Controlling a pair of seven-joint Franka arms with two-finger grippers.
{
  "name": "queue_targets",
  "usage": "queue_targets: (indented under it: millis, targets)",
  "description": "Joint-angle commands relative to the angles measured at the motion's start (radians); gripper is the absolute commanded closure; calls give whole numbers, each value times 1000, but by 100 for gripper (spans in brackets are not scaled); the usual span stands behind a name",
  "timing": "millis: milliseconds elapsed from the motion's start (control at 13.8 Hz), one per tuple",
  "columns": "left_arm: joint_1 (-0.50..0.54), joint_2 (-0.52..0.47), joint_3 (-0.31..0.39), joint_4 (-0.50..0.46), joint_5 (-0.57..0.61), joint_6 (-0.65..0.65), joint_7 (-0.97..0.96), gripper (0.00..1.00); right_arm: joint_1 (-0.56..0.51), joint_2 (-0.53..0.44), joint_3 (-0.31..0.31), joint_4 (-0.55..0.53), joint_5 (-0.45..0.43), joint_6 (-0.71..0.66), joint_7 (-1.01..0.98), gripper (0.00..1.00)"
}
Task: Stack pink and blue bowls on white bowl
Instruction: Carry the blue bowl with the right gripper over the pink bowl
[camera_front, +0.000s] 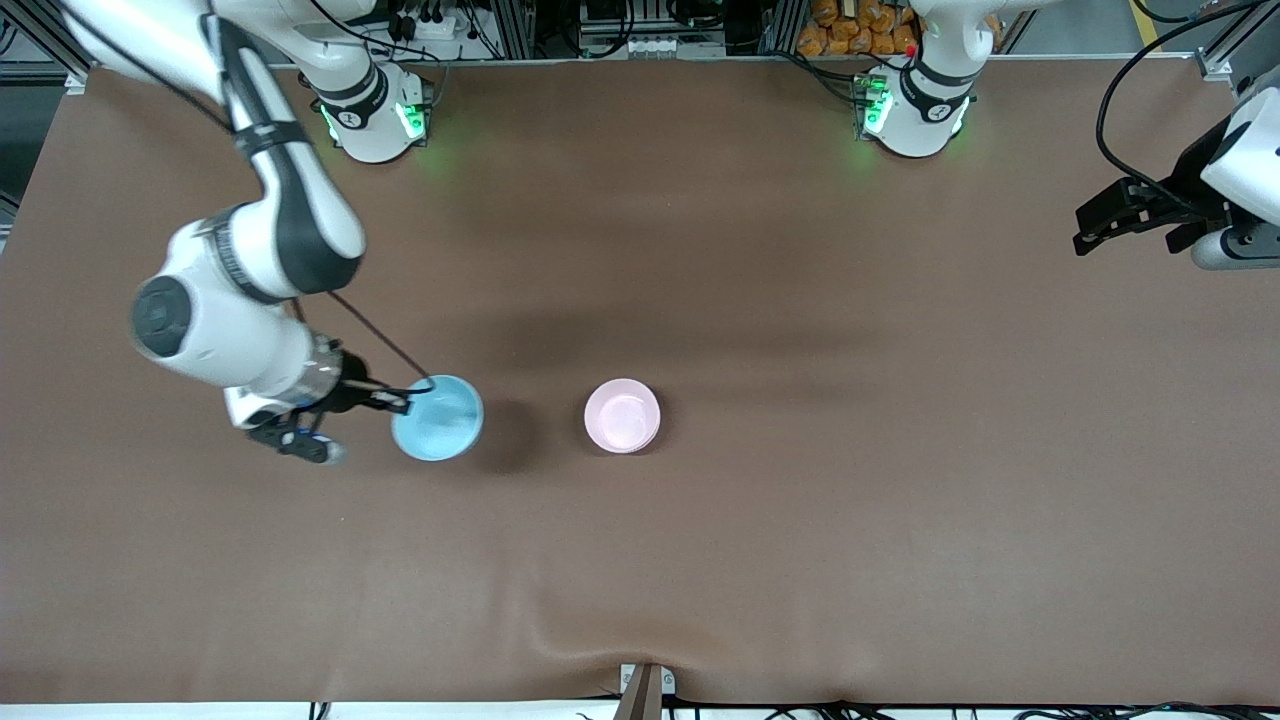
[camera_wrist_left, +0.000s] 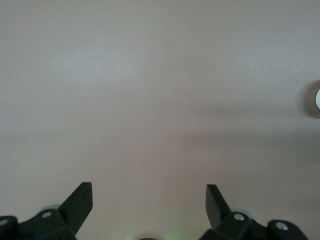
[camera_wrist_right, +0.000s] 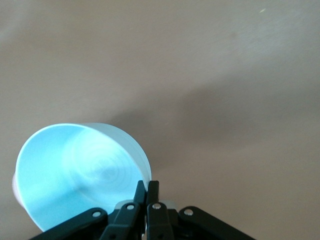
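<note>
My right gripper (camera_front: 405, 400) is shut on the rim of the light blue bowl (camera_front: 438, 418) and holds it tilted well above the table, beside the pink bowl and toward the right arm's end. In the right wrist view the fingers (camera_wrist_right: 148, 187) pinch the blue bowl's (camera_wrist_right: 75, 175) wall, one inside and one outside. The pale pink bowl (camera_front: 622, 415) sits upright mid-table. The white bowl does not show on its own; I cannot tell whether it lies under the pink bowl. My left gripper (camera_front: 1085, 235) waits open and empty at the left arm's end (camera_wrist_left: 150, 200).
The brown table mat (camera_front: 800, 500) is bare around the bowls. A small pale round thing (camera_wrist_left: 316, 100) shows at the edge of the left wrist view. A bracket (camera_front: 645, 685) sits at the table edge nearest the camera.
</note>
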Motion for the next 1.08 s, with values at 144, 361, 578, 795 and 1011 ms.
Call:
queue_targets:
  millis: [144, 361, 578, 795, 1011]
  targets:
    - [4, 5, -7, 20, 15, -17, 5, 0, 130, 12, -13, 45, 40, -4, 228, 100]
    - [4, 5, -7, 20, 13, -17, 7, 0, 199, 52, -14, 45, 116, 40, 270, 100]
    - [3, 5, -8, 20, 13, -17, 7, 0, 256, 103, -14, 46, 114, 134, 345, 100]
    - [4, 5, -8, 20, 13, -17, 7, 0, 301, 149, -16, 49, 113, 204, 388, 100]
    - [3, 5, -8, 20, 13, -17, 7, 0, 341, 182, -17, 49, 108, 255, 431, 100]
